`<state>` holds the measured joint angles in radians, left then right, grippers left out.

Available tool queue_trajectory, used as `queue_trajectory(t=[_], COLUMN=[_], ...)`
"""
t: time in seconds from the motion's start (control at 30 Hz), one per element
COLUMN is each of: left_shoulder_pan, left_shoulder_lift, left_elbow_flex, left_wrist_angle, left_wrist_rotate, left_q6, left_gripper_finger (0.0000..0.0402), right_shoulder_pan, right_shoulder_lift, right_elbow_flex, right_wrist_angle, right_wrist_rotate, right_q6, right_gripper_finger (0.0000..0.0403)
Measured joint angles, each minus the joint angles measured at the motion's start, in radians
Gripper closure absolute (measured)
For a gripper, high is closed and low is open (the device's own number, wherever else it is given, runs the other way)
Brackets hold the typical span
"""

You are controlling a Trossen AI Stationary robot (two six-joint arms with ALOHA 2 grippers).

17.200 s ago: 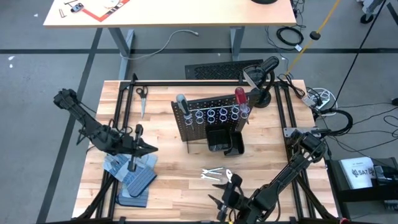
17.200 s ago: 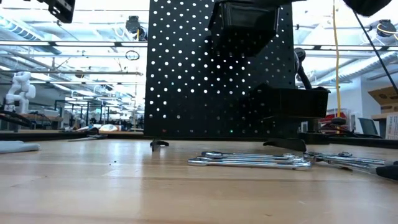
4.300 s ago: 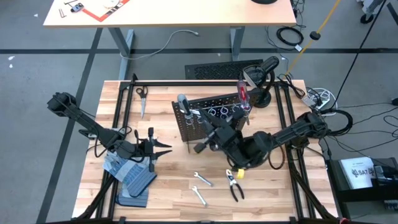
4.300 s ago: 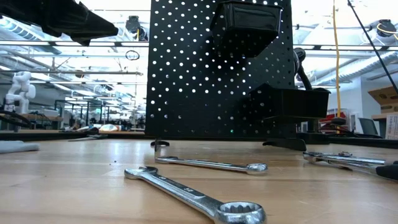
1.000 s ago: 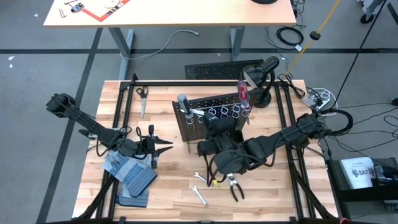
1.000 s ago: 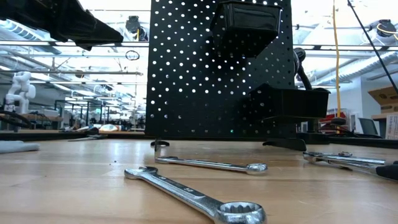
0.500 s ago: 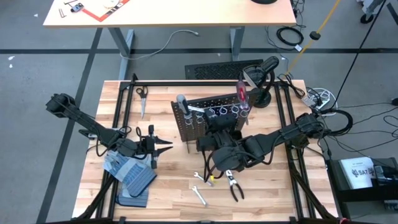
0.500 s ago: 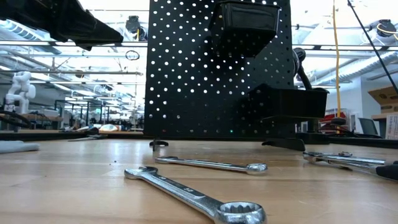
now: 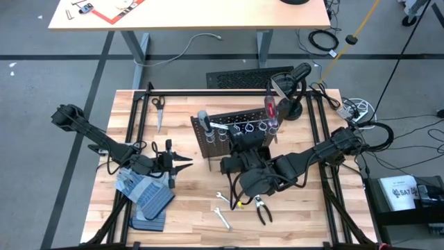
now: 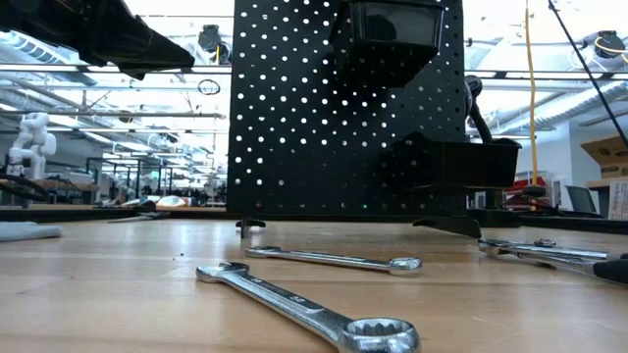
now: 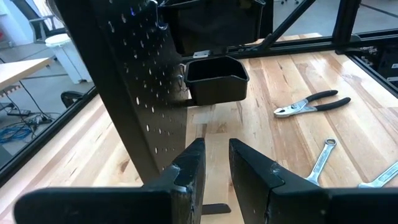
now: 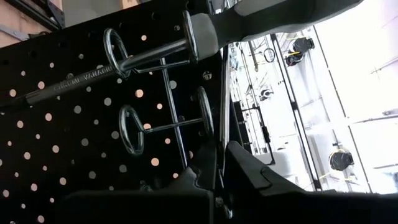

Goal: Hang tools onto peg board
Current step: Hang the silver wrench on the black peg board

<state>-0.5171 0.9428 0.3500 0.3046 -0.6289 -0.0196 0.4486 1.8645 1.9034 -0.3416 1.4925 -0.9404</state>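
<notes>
Wrenches (image 10: 314, 294) on wooden table (image 10: 98, 294)

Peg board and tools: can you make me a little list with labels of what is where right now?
peg board: upright on the wooden table
grey-handled screwdriver: in a ring at one end of the board
red-handled screwdriver: in a ring at the other end
wrenches: two, flat on the table in front of the board
pliers: flat on the table beside the wrenches
right gripper: at the board's rings, jaws shut
left gripper: waiting above the table near the gloves
</notes>
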Motion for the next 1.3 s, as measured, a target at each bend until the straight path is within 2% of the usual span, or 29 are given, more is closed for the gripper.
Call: queue_trajectory(t=[0.3,1.3], left_shoulder_pan=[0.0,0.0], left_shoulder_lift=[0.0,0.0], left_elbow_flex=[0.0,0.0], left_wrist_angle=[0.0,0.0], left_wrist_rotate=[0.0,0.0], left_q6=[0.0,0.0], left_gripper_finger=[0.032,0.032], right_shoulder_pan=[0.001,0.012], right_shoulder_lift=[0.0,0.002], right_elbow_flex=[-0.001,-0.003], right_wrist_angle=[0.001,0.138], right_wrist_rotate=[-0.005,0.073], right_q6=[0.032,0.167], right_gripper_finger=[0.0396,0.039])
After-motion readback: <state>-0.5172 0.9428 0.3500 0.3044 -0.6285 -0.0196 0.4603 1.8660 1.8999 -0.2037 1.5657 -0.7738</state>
